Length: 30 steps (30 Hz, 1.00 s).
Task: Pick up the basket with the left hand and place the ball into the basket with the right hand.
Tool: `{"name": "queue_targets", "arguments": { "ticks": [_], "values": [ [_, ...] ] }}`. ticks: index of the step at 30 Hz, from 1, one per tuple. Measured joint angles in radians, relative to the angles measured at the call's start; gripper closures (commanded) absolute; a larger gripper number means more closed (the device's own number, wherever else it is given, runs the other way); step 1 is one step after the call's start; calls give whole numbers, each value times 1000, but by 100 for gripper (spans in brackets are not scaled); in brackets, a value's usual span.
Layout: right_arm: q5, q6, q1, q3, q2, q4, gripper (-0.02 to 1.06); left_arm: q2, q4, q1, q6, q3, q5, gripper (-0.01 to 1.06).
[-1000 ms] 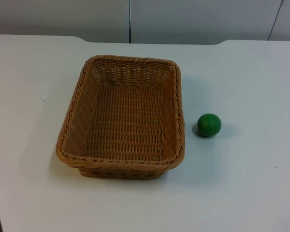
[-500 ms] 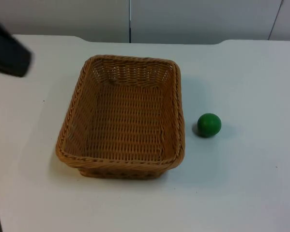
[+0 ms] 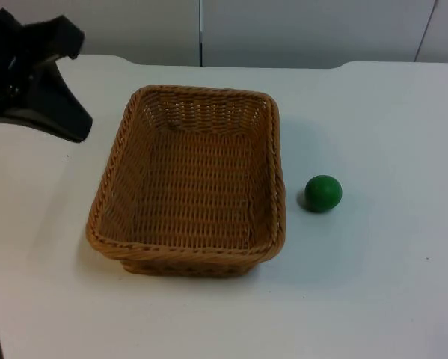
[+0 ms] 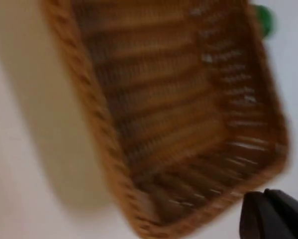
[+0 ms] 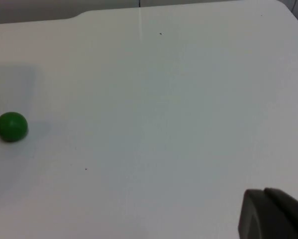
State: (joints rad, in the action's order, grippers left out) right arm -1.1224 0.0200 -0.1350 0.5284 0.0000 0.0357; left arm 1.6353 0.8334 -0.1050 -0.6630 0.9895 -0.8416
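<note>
A brown wicker basket [image 3: 190, 179] sits empty in the middle of the white table; the left wrist view shows it blurred as the basket [image 4: 173, 114]. A green ball [image 3: 323, 193] lies on the table just right of it, apart from the rim. The ball [image 4: 263, 20] appears beyond the basket's far side in the left wrist view, and the ball [image 5: 12, 126] lies alone on bare table in the right wrist view. My left gripper [image 3: 63, 82] hangs above the table, left of the basket's far left corner and clear of it. My right gripper [image 5: 274, 214] waits well away from the ball.
The grey partition wall [image 3: 283, 30] closes off the back of the table [image 3: 388, 284]. Bare table lies on all sides of the basket and ball.
The left arm has come in from the upper left and moved right and down toward the basket's far left corner. Basket and ball have stayed put.
</note>
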Motion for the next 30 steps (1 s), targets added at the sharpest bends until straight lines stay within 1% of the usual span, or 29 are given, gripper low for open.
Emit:
{"name": "queue_targets", "arguments": {
  "ticks": [3,4,7,8,9,11,12,13,15,16,17,18,19,20,21,25,30],
  "values": [
    [0,0,0,0,0,0,105,47,-158,-12,97,63,59,105],
    [0,0,0,0,0,0,105,47,-158,-12,97,63,59,105],
    [0,0,0,0,0,0,105,91,-308,-57,158,117,83,105],
    [0,0,0,0,0,0,105,107,-338,-74,170,136,86,105],
    [0,0,0,0,0,0,105,107,-338,-74,170,136,86,105],
    [0,0,0,0,0,0,105,141,-378,-110,188,165,86,104],
    [0,0,0,0,0,0,105,157,-387,-120,197,179,86,101],
    [0,0,0,0,0,0,105,174,-388,-129,208,194,86,96],
    [0,0,0,0,0,0,105,201,-392,-131,243,220,86,81],
    [0,0,0,0,0,0,105,201,-392,-131,243,220,86,71],
    [0,0,0,0,0,0,105,213,-392,-131,253,232,86,71],
    [0,0,0,0,0,0,105,222,-396,-131,261,241,86,60],
    [0,0,0,0,0,0,105,230,-396,-131,270,249,90,52],
    [0,0,0,0,0,0,105,232,-398,-131,280,255,92,48],
    [0,0,0,0,0,0,105,232,-398,-131,280,255,92,47],
    [0,0,0,0,0,0,105,240,-398,-131,300,261,134,47],
    [0,0,0,0,0,0,105,269,-398,-131,303,271,142,47]
  ]
}}
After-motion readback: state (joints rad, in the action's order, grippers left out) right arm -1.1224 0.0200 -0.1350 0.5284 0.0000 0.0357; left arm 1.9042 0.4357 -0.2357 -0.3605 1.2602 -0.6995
